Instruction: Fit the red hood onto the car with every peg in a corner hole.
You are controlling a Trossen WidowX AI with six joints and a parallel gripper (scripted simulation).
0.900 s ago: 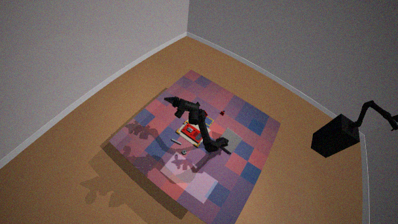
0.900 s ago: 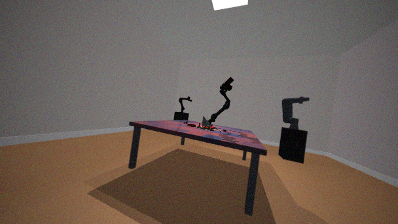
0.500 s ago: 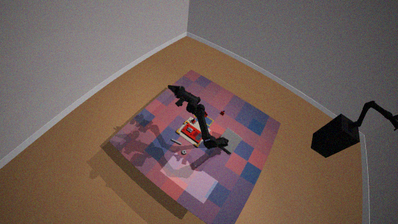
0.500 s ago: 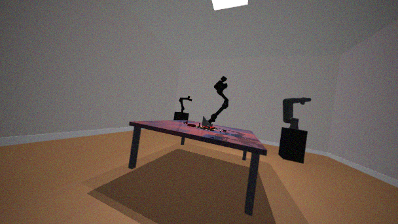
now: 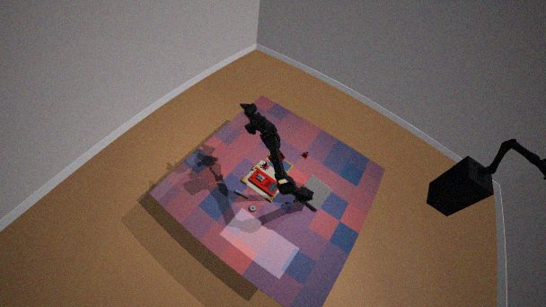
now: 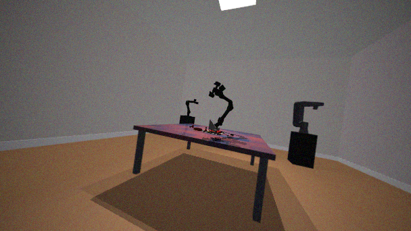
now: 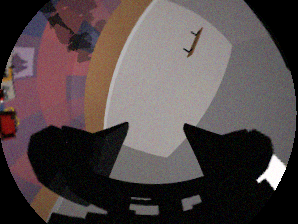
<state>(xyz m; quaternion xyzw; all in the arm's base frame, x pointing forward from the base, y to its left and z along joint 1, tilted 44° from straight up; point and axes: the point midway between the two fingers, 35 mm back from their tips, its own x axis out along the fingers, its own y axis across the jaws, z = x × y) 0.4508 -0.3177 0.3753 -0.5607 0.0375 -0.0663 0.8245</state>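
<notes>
The red chassis (image 5: 268, 184) sits in the white jig with yellow corners near the middle of the table, with the grey engine block (image 5: 259, 178) on it. The pegs are too small to make out. A dark red piece (image 5: 281, 156), likely the hood, lies beyond the jig by the yellow outline, mostly hidden behind the arm. A red piece (image 7: 7, 124) also shows at the left edge of the wrist view; I cannot tell which one it is. My gripper (image 7: 156, 125) (image 5: 246, 118) is open and empty, raised high above the table and away from these parts.
A small red object (image 5: 305, 154) lies beyond the arm. A dark bar (image 5: 241, 194) and a small grey ring (image 5: 252, 208) lie near the jig. A grey panel (image 6: 212, 125) stands by the arm's base. Black pedestals (image 6: 302, 149) (image 5: 460, 186) stand off the table.
</notes>
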